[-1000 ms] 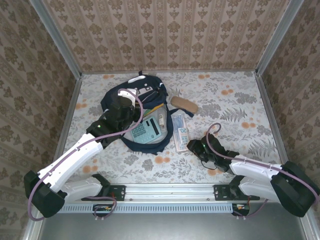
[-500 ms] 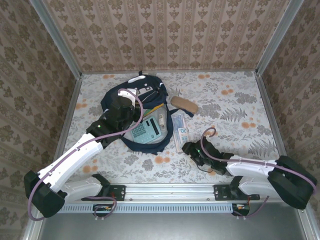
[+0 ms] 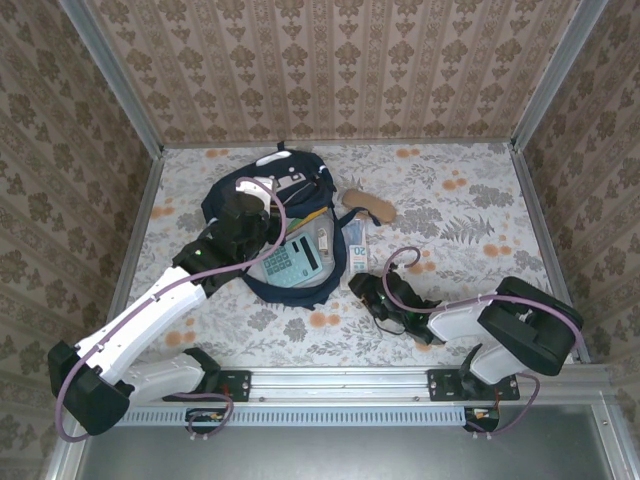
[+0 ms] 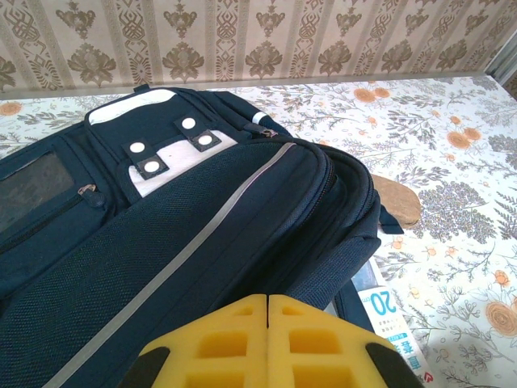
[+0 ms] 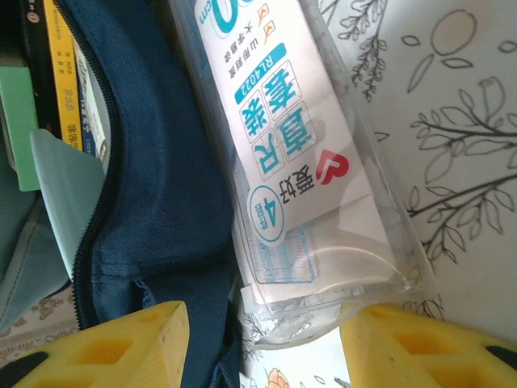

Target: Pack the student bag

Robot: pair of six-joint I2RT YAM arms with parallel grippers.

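While woven navy student bag [image 4: 161, 242] bulges at 12 o'clock, left pincer [image 4: 267, 305] is closed; right pincer [image 5: 260, 323] gapes wide.

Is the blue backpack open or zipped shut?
Open: the backpack is unzipped, and a calculator and books show inside its gaping mouth.

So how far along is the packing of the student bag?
Done: a calculator and books lie inside the open student bag. In hand: the right end effector is open, straddling the clear ruler pack beside the bag; the left end effector is shut above the bag's front. Left: the ruler pack and the brown case are not yet in.
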